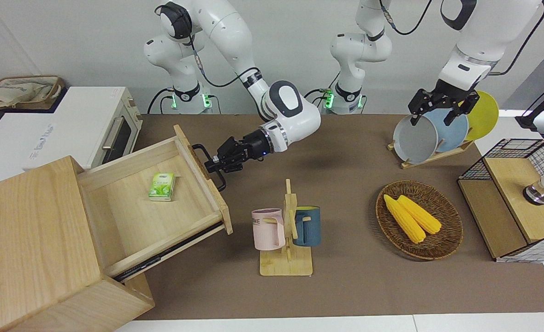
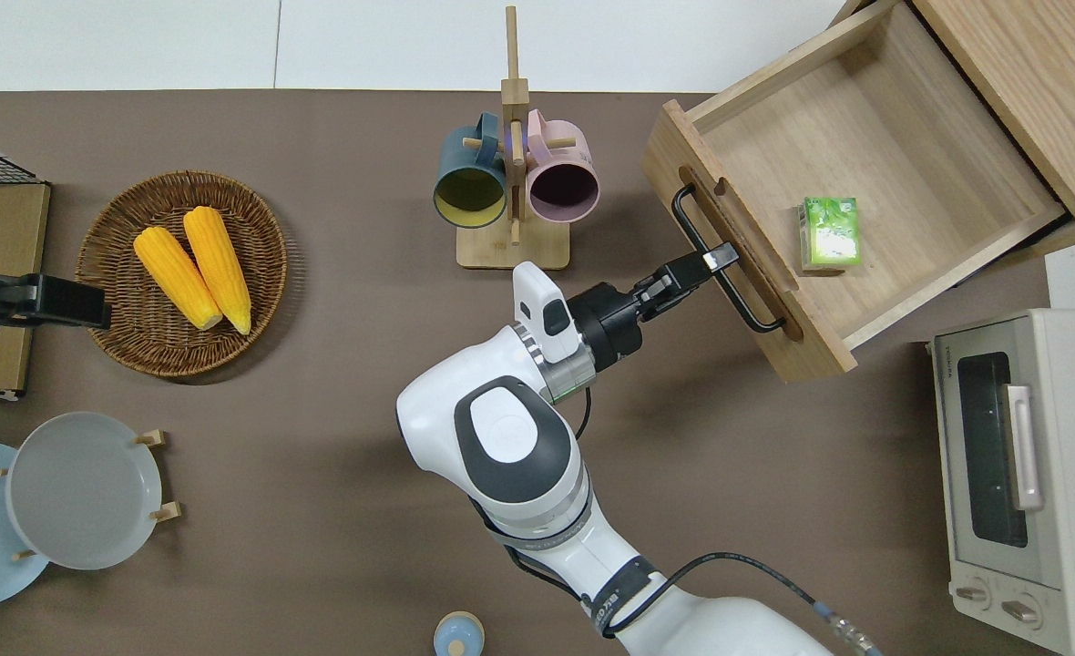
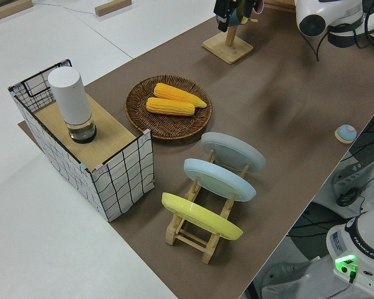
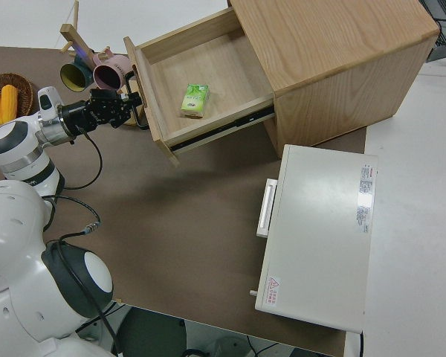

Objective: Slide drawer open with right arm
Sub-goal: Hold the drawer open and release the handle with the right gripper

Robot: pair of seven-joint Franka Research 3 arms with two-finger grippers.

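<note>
The pale-wood drawer stands pulled far out of the big box cabinet at the right arm's end of the table. A small green packet lies inside it. My right gripper is shut on the middle of the drawer's black bar handle. The blue wrist light shows. The left arm is parked, its gripper open and empty.
A wooden mug rack with a pink and a blue mug stands close to the drawer's front corner. The white toaster oven sits beside the cabinet, nearer the robots. A corn basket, plate rack and wire-mesh cabinet are at the left arm's end.
</note>
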